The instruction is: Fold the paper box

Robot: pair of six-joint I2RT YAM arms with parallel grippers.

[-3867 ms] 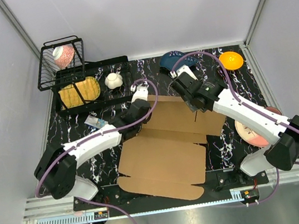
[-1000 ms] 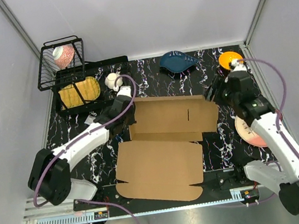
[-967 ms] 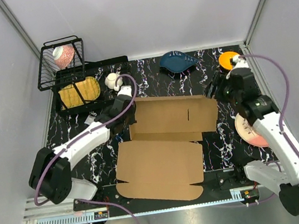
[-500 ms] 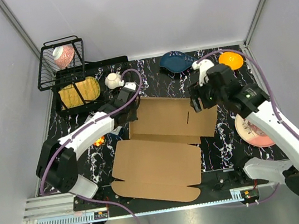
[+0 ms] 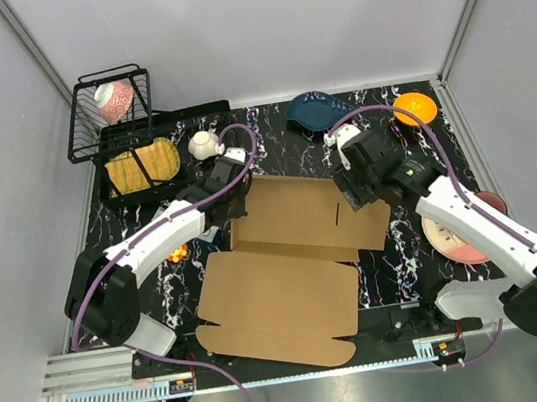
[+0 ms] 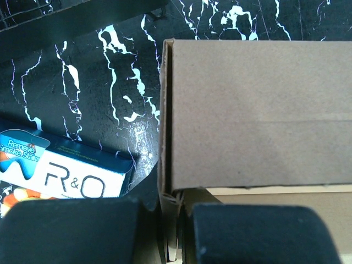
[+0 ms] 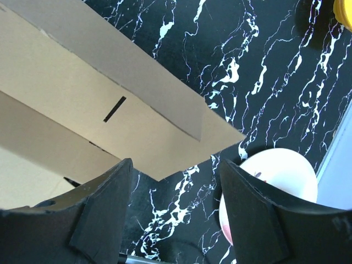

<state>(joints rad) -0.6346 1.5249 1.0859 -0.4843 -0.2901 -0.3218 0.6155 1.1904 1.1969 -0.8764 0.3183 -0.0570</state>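
Note:
The paper box (image 5: 284,269) is a brown cardboard sheet on the black marble table, its far panel (image 5: 310,210) folded up along a crease. My left gripper (image 5: 230,188) is at the panel's far left corner. In the left wrist view it (image 6: 175,228) is shut on the box's left edge (image 6: 168,165), which runs between the black pads. My right gripper (image 5: 352,186) hovers over the panel's right end. In the right wrist view it (image 7: 176,206) is wide open and empty above the cardboard's corner (image 7: 165,148).
A black wire rack (image 5: 112,113) holds a pink bowl at far left. A white pot (image 5: 204,145), a blue dish (image 5: 320,109) and an orange bowl (image 5: 414,107) stand along the far edge. A pink plate (image 5: 456,237) lies right. A printed packet (image 6: 66,179) lies left of the box.
My right arm is still over the box's far right corner. The box has slid slightly left and nearer. My left gripper keeps its hold.

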